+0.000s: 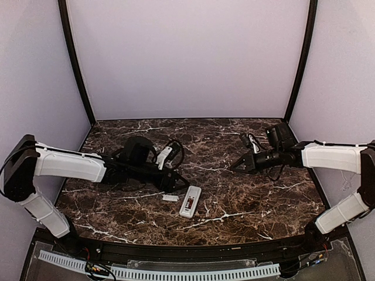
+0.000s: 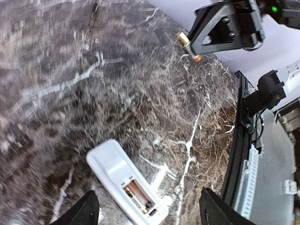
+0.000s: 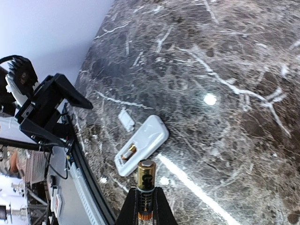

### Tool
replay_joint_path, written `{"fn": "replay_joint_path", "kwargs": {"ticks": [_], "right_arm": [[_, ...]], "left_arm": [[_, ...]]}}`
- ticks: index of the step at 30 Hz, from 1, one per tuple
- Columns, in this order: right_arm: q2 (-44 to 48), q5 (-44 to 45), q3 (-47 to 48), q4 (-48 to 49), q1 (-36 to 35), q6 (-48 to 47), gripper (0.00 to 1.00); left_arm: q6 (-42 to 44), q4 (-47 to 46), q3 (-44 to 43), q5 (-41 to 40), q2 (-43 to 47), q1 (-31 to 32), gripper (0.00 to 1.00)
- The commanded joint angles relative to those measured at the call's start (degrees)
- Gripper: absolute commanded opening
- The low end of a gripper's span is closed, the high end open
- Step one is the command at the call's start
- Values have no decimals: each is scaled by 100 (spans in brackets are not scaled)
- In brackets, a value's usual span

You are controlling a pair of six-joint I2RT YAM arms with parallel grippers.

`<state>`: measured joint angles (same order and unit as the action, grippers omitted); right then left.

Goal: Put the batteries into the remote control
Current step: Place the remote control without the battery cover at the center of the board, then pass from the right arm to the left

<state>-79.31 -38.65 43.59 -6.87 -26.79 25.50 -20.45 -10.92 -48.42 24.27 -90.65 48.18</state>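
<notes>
Top external view, as I stand watching: the remote control [image 1: 190,202] lies on the marble table [image 1: 252,199] near the front middle. Its back faces up and its compartment is uncovered. A small white cover piece [image 1: 170,198] sits just beside it on the left. The left gripper [image 1: 174,183] hangs low, close behind the cover and the remote.

From the left wrist, its fingers [image 2: 89,211] stand wide apart with nothing between them, and the remote lies on the table beneath the gap. One battery [image 2: 137,193] sits in the recess, with the slot next to it bare.

The right gripper [image 1: 234,167] is well apart from the remote, off to the right. From the right wrist, its jaws are clamped on a second battery [image 3: 146,185], which sticks out past the fingertips and points towards the remote.
</notes>
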Motion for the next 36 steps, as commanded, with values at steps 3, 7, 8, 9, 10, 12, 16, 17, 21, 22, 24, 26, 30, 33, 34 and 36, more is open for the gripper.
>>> {"fn": "replay_joint_path", "kwargs": {"ticks": [3,7,8,9,10,12,16,17,21,22,24,26,30,33,34,36], "right_arm": [[-423,-1956,421,149,-121,-351,0],[-653,-2454,527,146,-328,-251,0],[-696,-2524,554,120,-385,-235,0],[-752,-2569,607,65,-451,-237,0],[-816,-2612,653,-20,-526,-257,0],[-947,-2636,766,-233,-673,-312,0],[-1184,-2721,919,-465,-952,-318,0],[-1237,-2745,953,-498,-1054,-322,0],[-1447,-2771,1113,-617,-1360,-334,0],[-1506,-2763,1150,-643,-1422,-330,0],[-1589,-2767,1199,-655,-1548,-315,0],[-1660,-2763,1245,-665,-1663,-299,0],[-1765,-2787,1328,-688,-1846,-296,0],[-1821,-2783,1404,-758,-1936,-336,0],[-1838,-2784,1418,-770,-1955,-335,0],[-1861,-2788,1446,-776,-1991,-335,0]], "left_arm": [[3330,-510,591,-1287,1156,531,71],[5262,-802,975,-1865,1534,1138,62],[5697,-566,867,-1944,1511,1292,59],[5910,-462,807,-2164,1487,1370,55],[6294,-336,713,-2260,1453,1545,52],[6795,-279,659,-2617,1409,1787,46],[7415,-103,492,-2823,1200,2116,38],[7564,-82,437,-2849,1155,2151,37],[7715,-81,326,-2820,966,2277,36],[7714,-89,308,-2789,928,2284,36],[7720,-114,261,-2769,870,2310,36],[7721,-155,233,-2765,820,2315,36],[7765,-119,160,-2817,699,2318,35],[7775,-57,104,-2801,584,2318,35],[7755,-50,74,-2790,571,2318,34],[7739,5,19,-2740,538,2318,32]]}}
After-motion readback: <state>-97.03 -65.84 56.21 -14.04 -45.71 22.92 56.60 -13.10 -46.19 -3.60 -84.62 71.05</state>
